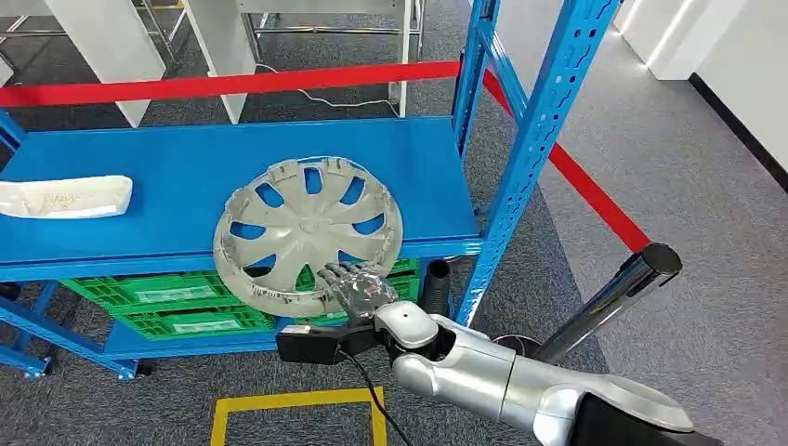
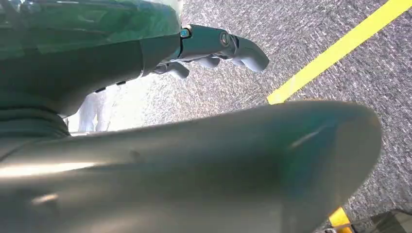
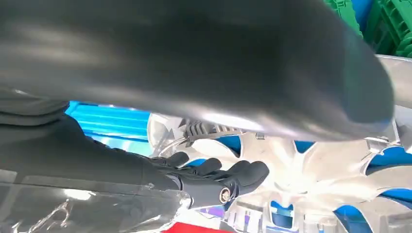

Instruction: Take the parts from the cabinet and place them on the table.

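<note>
A grey plastic hubcap (image 1: 307,232) leans tilted over the front edge of the blue cabinet shelf (image 1: 139,167). My right hand (image 1: 358,290) rests open against its lower rim from the front. In the right wrist view the dark fingers (image 3: 218,174) lie against the spoked face of the hubcap (image 3: 296,170), with the thick thumb above it. My left hand (image 2: 214,46) hangs over the grey carpet, fingers loosely apart and holding nothing.
A white bagged part (image 1: 65,197) lies at the shelf's left end. Green crates (image 1: 167,302) sit on the lower shelf. A blue upright (image 1: 530,139) and red barrier tape (image 1: 595,195) stand to the right. Yellow floor marking (image 1: 297,401) lies below.
</note>
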Available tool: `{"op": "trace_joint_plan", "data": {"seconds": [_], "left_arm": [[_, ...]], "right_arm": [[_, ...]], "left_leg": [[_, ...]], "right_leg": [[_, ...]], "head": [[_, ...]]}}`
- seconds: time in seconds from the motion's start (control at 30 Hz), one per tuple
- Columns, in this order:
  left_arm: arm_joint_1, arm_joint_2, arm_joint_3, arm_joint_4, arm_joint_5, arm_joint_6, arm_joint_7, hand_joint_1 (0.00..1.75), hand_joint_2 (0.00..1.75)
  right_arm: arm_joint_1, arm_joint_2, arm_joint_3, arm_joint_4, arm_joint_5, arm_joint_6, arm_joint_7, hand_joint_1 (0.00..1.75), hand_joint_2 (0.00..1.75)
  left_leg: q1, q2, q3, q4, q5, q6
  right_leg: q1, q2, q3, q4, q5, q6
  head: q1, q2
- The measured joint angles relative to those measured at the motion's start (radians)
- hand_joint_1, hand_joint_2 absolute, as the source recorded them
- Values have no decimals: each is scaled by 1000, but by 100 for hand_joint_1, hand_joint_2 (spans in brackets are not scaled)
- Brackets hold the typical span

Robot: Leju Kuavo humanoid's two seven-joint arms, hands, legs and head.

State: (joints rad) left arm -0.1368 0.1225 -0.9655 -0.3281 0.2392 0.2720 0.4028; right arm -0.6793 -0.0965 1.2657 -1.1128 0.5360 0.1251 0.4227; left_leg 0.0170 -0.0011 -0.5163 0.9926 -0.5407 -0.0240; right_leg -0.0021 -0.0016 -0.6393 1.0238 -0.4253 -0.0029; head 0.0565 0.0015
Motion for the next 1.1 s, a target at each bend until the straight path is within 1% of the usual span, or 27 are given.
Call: {"op": "trace_joint_plan", "data": {"seconds": [1.1], "left_arm": [[0, 0, 0, 0, 0, 0, 0, 0, 0]], "right_arm": [[0, 0, 0, 0, 0, 0, 0, 0, 0]], "left_leg": [[0, 0, 0, -1, 0, 0]], "right_leg": [[0, 0, 0, 0, 0, 0]], "head": [[0, 0]]}}
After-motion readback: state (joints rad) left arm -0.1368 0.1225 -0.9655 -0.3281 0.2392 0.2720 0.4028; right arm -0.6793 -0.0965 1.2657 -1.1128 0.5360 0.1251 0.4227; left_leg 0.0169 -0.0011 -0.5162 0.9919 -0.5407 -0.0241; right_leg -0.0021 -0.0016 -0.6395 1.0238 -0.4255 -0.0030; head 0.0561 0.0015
